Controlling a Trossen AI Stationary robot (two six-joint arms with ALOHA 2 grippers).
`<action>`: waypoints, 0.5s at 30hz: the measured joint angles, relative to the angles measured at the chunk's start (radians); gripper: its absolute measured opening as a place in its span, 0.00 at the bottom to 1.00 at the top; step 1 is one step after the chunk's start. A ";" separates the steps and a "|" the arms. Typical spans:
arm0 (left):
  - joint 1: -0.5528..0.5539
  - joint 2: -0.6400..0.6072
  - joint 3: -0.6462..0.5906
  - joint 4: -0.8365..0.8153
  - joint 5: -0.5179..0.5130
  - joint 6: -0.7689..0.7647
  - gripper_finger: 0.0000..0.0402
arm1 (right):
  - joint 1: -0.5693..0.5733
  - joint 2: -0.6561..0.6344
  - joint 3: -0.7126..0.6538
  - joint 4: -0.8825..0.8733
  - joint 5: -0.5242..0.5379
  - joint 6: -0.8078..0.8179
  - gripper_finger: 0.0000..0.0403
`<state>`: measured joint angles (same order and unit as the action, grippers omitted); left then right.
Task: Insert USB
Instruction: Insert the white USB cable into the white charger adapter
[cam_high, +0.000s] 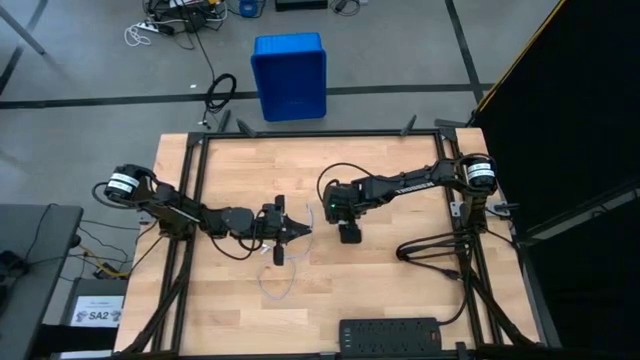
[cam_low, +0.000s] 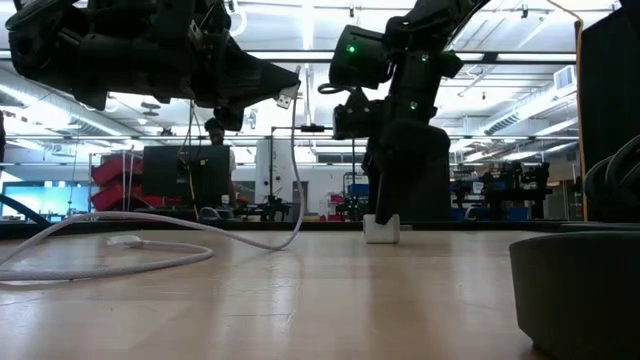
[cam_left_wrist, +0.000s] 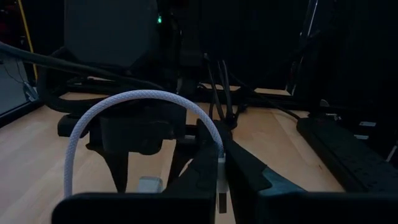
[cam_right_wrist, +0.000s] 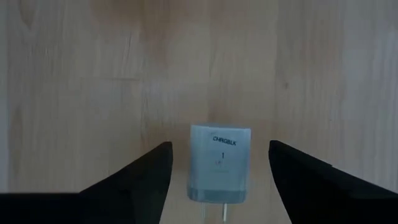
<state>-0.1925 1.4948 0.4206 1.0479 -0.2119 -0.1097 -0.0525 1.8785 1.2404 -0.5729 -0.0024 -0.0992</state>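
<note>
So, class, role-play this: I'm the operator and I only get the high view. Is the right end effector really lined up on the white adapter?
Observer: Yes. The right wrist view shows the white adapter on the table between the open fingers of the right end effector, not yet gripped.
Operator: Does the left one have the plug?
Observer: The left wrist view shows the left end effector shut on a plug of the USB, whose cable arcs out of it.
Operator: Is that plug resting on the wood?
Observer: No. The low view shows it held in the air, with the cable hanging to the table.
</note>
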 joint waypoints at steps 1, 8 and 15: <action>0.000 0.000 0.000 0.000 0.000 0.000 0.00 | 0.000 0.000 0.000 0.003 0.000 0.005 0.57; 0.000 0.000 0.000 0.001 0.000 0.000 0.00 | 0.000 0.000 -0.041 0.056 -0.001 0.022 0.55; 0.000 0.000 0.000 0.001 0.000 0.000 0.00 | -0.002 0.001 -0.061 0.075 -0.001 0.027 0.57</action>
<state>-0.1925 1.4948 0.4206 1.0485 -0.2118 -0.1097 -0.0541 1.8793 1.1790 -0.4978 -0.0030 -0.0719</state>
